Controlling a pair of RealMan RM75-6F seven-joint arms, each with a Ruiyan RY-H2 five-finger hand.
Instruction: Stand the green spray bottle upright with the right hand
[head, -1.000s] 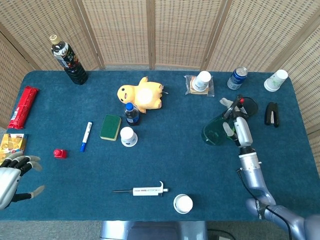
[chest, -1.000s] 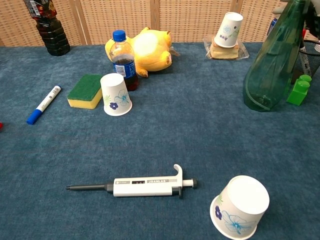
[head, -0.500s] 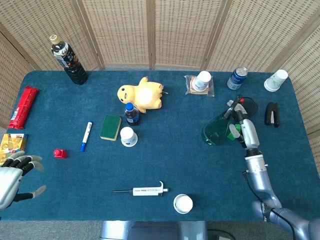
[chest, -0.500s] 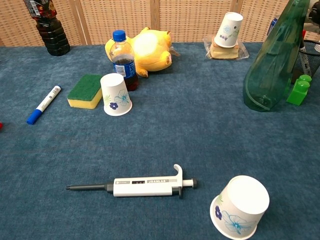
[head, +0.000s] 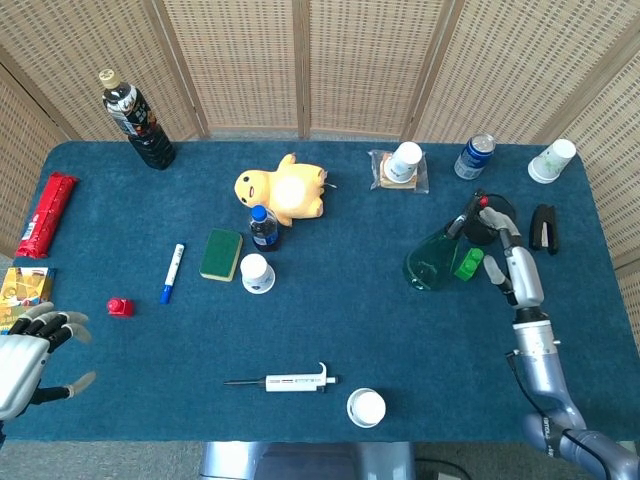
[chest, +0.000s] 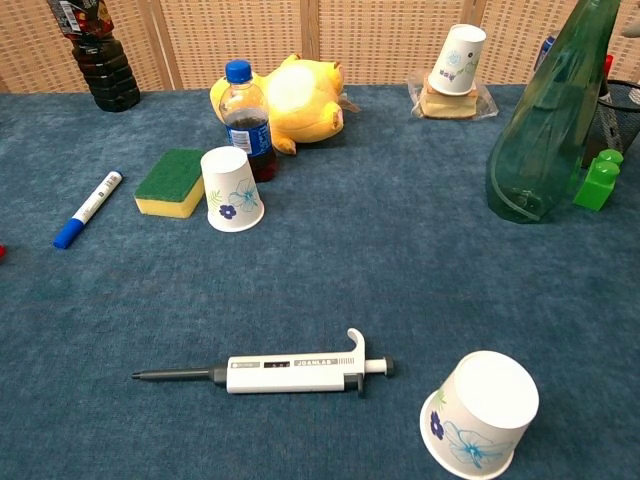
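Note:
The green spray bottle (head: 432, 262) stands upright on the blue table, right of centre; the chest view shows its tall green cone (chest: 545, 130) with the base flat on the cloth. My right hand (head: 519, 268) hovers just to the right of the bottle, apart from it, fingers spread and holding nothing. My left hand (head: 28, 357) hovers open at the table's near left corner, also holding nothing.
A small green block (head: 467, 265) lies between the bottle and my right hand. A dark mesh holder (head: 492, 213) and a black stapler (head: 543, 228) sit behind it. A pipette (head: 290, 381), paper cups (head: 366, 407), a sponge (head: 221, 254) and a yellow plush toy (head: 283, 190) lie further left.
My right hand has let go of the spray bottle and drawn back to the right. The bottle stays standing. The left hand has not moved.

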